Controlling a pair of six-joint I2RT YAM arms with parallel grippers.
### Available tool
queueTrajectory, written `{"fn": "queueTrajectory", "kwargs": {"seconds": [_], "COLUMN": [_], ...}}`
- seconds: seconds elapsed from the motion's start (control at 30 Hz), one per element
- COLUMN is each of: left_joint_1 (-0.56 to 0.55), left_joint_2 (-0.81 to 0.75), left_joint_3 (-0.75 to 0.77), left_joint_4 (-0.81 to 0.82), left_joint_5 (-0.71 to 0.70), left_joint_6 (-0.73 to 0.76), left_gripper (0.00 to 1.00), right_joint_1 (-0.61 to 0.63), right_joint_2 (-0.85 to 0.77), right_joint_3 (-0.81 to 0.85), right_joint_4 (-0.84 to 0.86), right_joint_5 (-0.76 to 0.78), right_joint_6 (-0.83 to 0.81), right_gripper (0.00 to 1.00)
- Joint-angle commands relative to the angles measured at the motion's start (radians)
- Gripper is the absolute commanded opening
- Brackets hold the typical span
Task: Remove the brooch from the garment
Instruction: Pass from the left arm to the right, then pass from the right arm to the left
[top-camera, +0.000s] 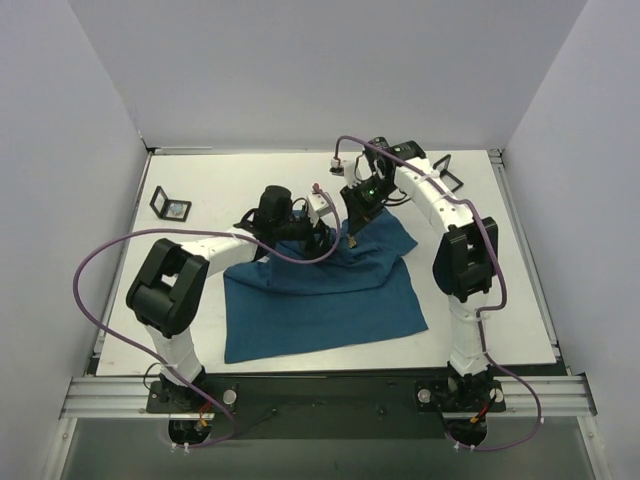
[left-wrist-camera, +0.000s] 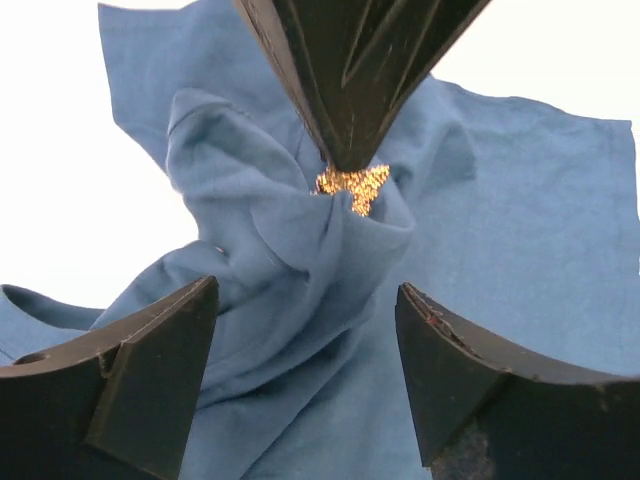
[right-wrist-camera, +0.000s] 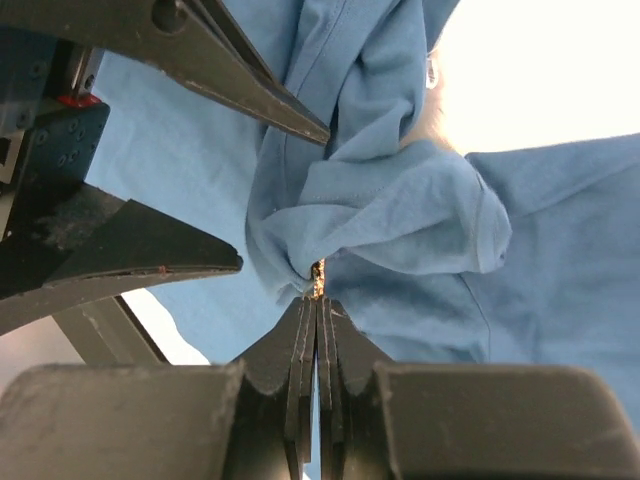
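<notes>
The big dark teal-blue cotton T-shirt (top-camera: 330, 305) lies flat on the white table (top-camera: 250, 175), and its far edge is bunched up. The left gripper (left-wrist-camera: 305, 290) is wide open by the bunch and holds nothing. The right gripper (right-wrist-camera: 317, 300) pinches the tiny gold flower-shaped brooch (left-wrist-camera: 352, 185), which sits on the bunched cloth.

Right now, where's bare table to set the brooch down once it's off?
Far-left table, between the black frame and the left gripper. Also the right strip from the right arm to the table edge. Crowded: mid-table, where the right gripper pinches the brooch on the bunched garment.
</notes>
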Motion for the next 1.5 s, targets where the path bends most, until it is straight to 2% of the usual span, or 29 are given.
{"fn": "queueTrajectory", "kwargs": {"seconds": [0.0, 0.1, 0.37, 0.57, 0.67, 0.8, 0.97, 1.0, 1.03, 1.13, 1.23, 1.3, 1.47], "left_joint_1": [-0.018, -0.031, -0.039, -0.041, -0.039, -0.038, -0.022, -0.015, -0.011, -0.004, -0.005, -0.005, -0.005], "left_joint_2": [-0.066, -0.063, -0.014, 0.029, 0.055, 0.080, 0.113, 0.119, 0.124, 0.146, 0.155, 0.153, 0.140], "left_joint_3": [0.057, 0.063, 0.113, 0.129, 0.121, 0.084, 0.067, 0.057, 0.052, 0.037, 0.028, 0.024, 0.021], "left_joint_4": [-0.017, -0.005, 0.017, 0.050, 0.082, 0.234, 0.401, 0.484, 0.524, 0.658, 0.701, 0.702, 0.637], "left_joint_5": [0.035, 0.051, 0.181, 0.307, 0.363, 0.422, 0.452, 0.462, 0.469, 0.498, 0.514, 0.515, 0.522], "left_joint_6": [-0.005, -0.021, -0.087, -0.119, -0.143, -0.235, -0.396, -0.425, -0.486, -0.579, -0.605, -0.605, -0.545], "left_gripper": [0.82, 0.83, 0.86, 0.87, 0.87, 0.85, 0.74, 0.70, 0.61, 0.50, 0.41, 0.32, 0.26], "right_joint_1": [0.018, 0.018, 0.021, 0.018, 0.007, -0.002, -0.001, -0.002, -0.002, -0.002, -0.004, -0.005, -0.021], "right_joint_2": [-0.043, -0.037, -0.010, 0.015, 0.023, 0.029, 0.024, 0.024, 0.024, 0.024, 0.023, 0.024, 0.029], "right_joint_3": [0.125, 0.147, 0.142, 0.197, 0.210, 0.202, 0.174, 0.171, 0.170, 0.164, 0.165, 0.165, 0.182], "right_joint_4": [-0.233, -0.330, -0.436, -0.508, -0.525, -0.549, -0.557, -0.559, -0.559, -0.565, -0.566, -0.568, -0.566], "right_joint_5": [0.082, 0.080, 0.046, -0.071, -0.120, -0.175, -0.204, -0.207, -0.210, -0.220, -0.224, -0.226, -0.232], "right_joint_6": [-0.060, -0.096, -0.149, -0.198, -0.208, -0.249, -0.275, -0.278, -0.283, -0.292, -0.298, -0.300, -0.298], "right_gripper": [0.00, 0.00, 0.00, 0.00, 0.00, 0.00, 0.00, 0.00, 0.00, 0.00, 0.00, 0.00, 0.00]}}
